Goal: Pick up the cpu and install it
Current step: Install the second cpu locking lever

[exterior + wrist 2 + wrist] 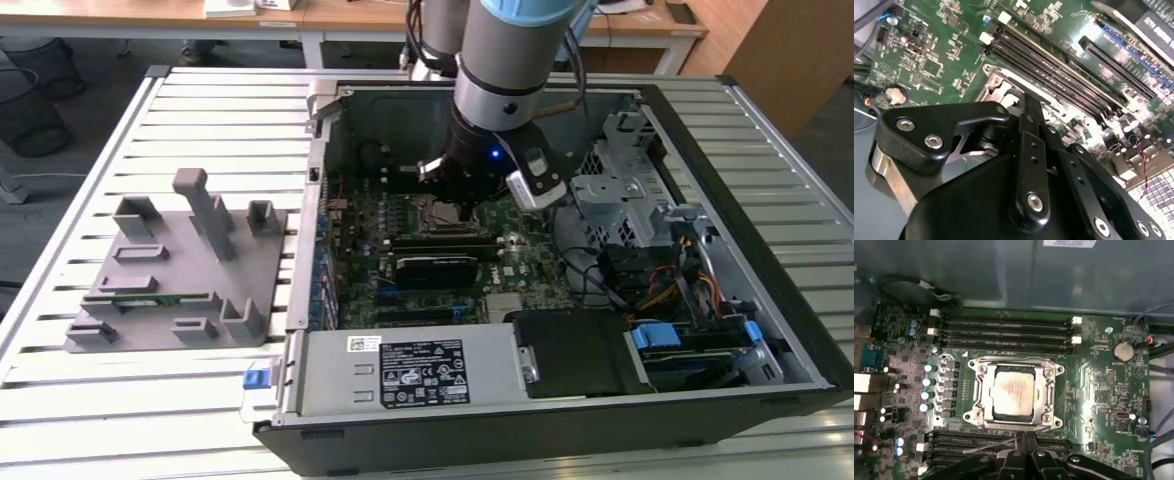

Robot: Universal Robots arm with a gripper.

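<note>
Closed and empty, we judge, hand (1021, 450) hovers beside seated cpu (1013, 391): light, rigid, fragile; grip its edges.

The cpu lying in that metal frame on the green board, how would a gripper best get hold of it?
Judging by its pose, from straight above. The cpu lies flat in the socket frame, whose metal rim surrounds it, so only its pale top is free. The likeliest hold is on two opposite thin edges, fingers lowered vertically beside them. The gripper hangs beside the frame, over the memory slots.
</note>
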